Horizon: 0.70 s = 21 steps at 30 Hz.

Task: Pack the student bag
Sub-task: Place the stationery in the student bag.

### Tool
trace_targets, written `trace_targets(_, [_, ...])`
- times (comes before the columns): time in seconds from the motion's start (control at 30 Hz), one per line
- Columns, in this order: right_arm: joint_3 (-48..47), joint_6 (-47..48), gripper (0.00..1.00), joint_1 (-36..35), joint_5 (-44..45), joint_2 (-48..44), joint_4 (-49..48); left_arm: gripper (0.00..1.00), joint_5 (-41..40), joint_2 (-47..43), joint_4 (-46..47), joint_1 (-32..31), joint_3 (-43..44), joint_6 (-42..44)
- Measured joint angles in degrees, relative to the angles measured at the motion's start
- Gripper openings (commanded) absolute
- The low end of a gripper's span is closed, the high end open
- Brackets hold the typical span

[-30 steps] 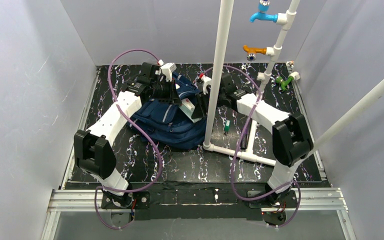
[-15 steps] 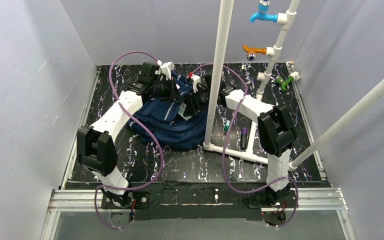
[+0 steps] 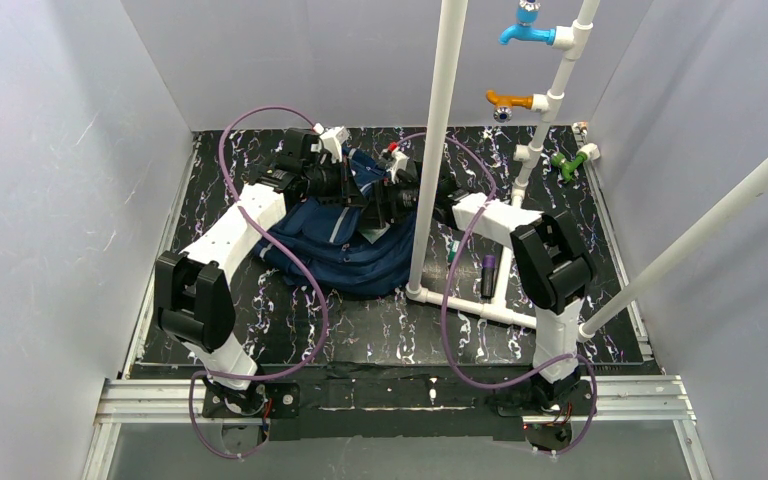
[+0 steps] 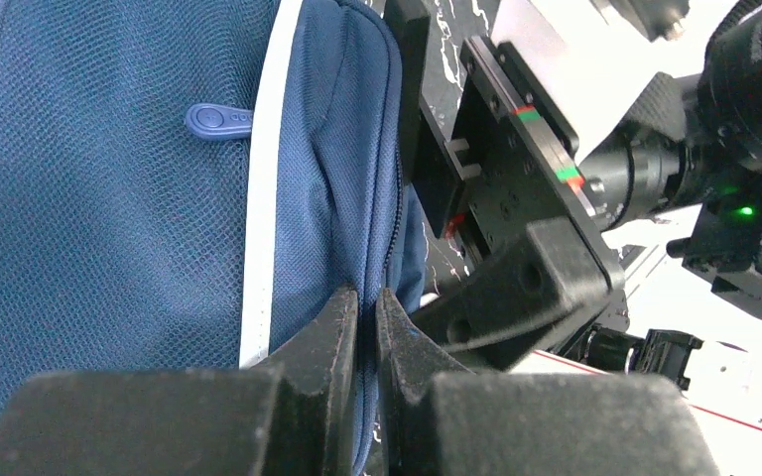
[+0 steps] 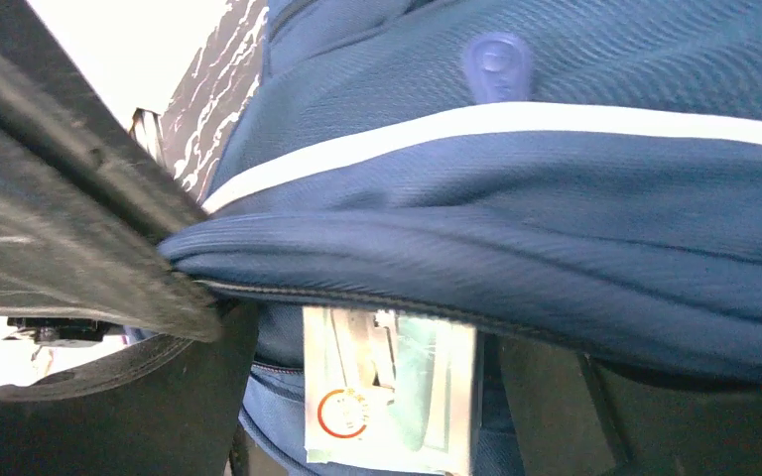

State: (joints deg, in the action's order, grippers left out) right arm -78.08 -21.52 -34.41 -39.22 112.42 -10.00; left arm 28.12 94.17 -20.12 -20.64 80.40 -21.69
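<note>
The navy student bag lies at the back middle of the table. My left gripper is shut on the zipper edge of the bag's opening and holds that flap up. My right gripper reaches into the opening from the right. In the right wrist view a white and green packet with a red ring sits under the lifted flap. It lies between my right fingers, with a small gap on each side. The right gripper's body shows in the left wrist view.
A white vertical pipe stands just right of the bag, with its pipe base on the table. A green marker and a dark purple-capped marker lie by that base. Blue, orange and green taps are at the back right.
My right arm has swung left to the packet at the bag's opening. My left gripper has stayed on the flap.
</note>
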Motion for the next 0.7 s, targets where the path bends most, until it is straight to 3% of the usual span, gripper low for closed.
trace_targets(0.1, [0.6,0.6,0.98,0.7,1.1,-0.3,2.6,0.00,0.6,0.0,-0.8,-0.2,0.0,0.2])
trace_targets(0.27, [1.2,8.1,0.98,0.9,7.1,-4.9,12.5,0.00,1.0,0.0,-1.3,-0.6,0.0,0.5])
trace_targets(0.43, [3.4,14.5,0.98,-0.2,13.5,-10.7,15.6,0.00,1.1,0.0,-1.3,-0.6,0.0,0.7])
trace_targets(0.63, [5.8,19.6,0.92,-1.6,17.6,-11.5,17.2,0.00,1.1,0.0,-1.4,-0.6,0.0,0.9])
trace_targets(0.7, [7.8,19.9,0.82,-1.7,17.7,-11.8,16.8,0.00,1.1,0.0,-1.4,-0.6,0.0,1.1])
